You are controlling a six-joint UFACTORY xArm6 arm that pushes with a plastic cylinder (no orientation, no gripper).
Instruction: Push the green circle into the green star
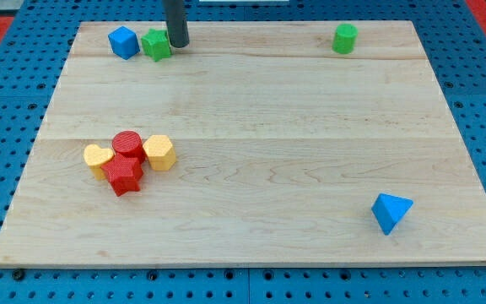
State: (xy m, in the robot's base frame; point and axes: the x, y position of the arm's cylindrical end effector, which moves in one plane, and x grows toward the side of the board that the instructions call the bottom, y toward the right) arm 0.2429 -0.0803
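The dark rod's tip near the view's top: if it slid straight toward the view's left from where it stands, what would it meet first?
My tip sits just right of the green star block, seemingly touching or nearly so. Sliding left, it would meet that star first, then likely the blue cube block beyond it. The green circle block lies far right, behind that motion.

We can read no text, label, brand, number or sign on the wooden board (310, 169), on the blocks or near my tip (178, 45).
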